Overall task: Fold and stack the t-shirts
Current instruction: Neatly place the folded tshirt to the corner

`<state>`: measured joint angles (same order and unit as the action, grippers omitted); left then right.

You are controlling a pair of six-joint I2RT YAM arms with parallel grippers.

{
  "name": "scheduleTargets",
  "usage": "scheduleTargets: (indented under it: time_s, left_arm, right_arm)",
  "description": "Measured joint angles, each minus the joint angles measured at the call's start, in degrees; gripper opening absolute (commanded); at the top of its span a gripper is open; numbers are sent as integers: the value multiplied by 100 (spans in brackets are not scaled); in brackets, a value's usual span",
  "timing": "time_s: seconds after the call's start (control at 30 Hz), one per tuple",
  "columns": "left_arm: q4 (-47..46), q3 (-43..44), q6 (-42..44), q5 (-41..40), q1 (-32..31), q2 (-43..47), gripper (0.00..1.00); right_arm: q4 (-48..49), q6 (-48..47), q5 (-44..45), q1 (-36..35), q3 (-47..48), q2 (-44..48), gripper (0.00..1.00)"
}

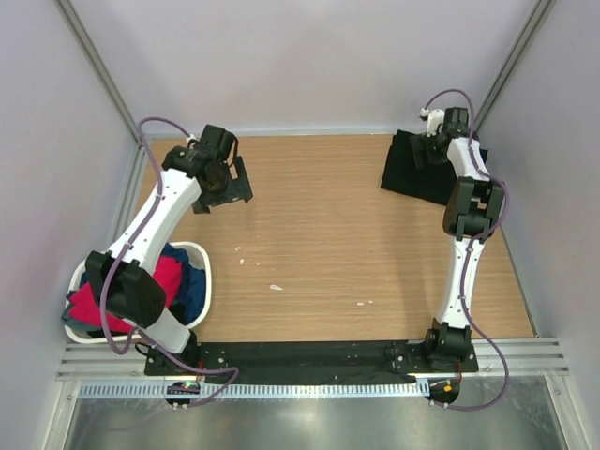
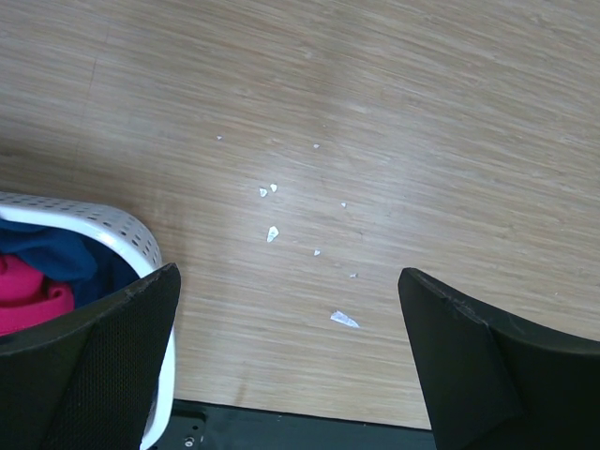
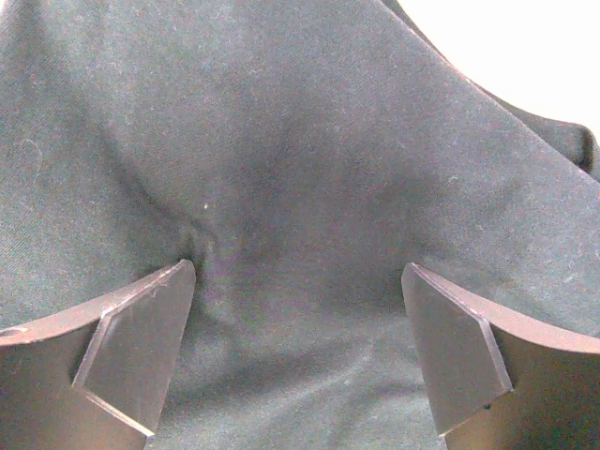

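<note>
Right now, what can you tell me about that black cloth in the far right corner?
The plain black soft-cloth t-shirt lies folded into a flat, rough rectangle on the wooden table, at its far right corner. The right hand hangs over it with fingers open. A small crease gathers by one fingertip, though actual contact is unclear.

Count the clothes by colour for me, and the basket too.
black cloth t-shirt, on the wooden table: 1
red-pink cloth garment, in the basket: 1
blue cloth garment, in the basket: 1
white oval plastic basket: 1
Total: 4 visible; more may be hidden underneath.
</note>
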<state>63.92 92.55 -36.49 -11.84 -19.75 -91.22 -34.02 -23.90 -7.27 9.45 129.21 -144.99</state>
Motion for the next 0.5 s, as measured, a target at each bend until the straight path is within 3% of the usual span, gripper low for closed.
scheduleTargets:
  time_s: [0.27, 0.5]
  left_arm:
    - [-87, -7, 120, 125, 4, 55, 100]
    - [-459, -13, 247, 330, 24, 420, 100]
  right_arm:
    - [-529, -289, 9, -280, -675, 599, 100]
    - [-831, -61, -166, -398, -1119, 1696, 100]
